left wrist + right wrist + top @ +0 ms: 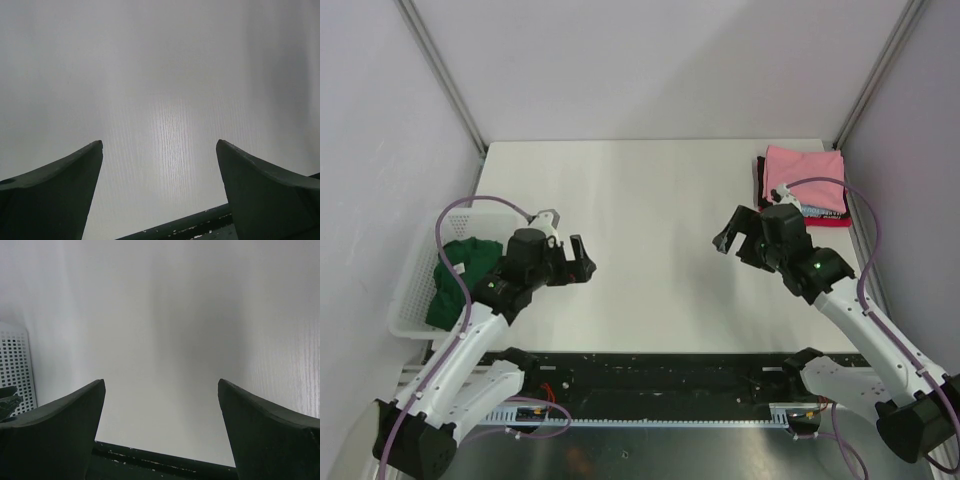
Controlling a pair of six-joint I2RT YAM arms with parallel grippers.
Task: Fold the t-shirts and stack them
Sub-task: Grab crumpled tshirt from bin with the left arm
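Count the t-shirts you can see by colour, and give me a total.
Green t-shirt: 1
Pink t-shirt: 1
Red t-shirt: 1 (only an edge shows under the pink)
Black t-shirt: 1 (only an edge shows)
Total: 4

The white table (650, 200) is enclosed by pale grey-lilac panels: a back wall (660, 60) at 12 o'clock, a left wall (370, 150) at 9 o'clock and a right wall (920, 180) at 3 o'clock, with metal frame posts (440, 70) at the 11 and 1 o'clock corners. At 6 o'clock a black rail (660, 372) borders the table's near edge, with a brushed metal plate (670, 455) nearer still. Lighting is even and diffuse; the left wrist view shows fine grain and a soft bright patch (170, 125) on the tabletop.
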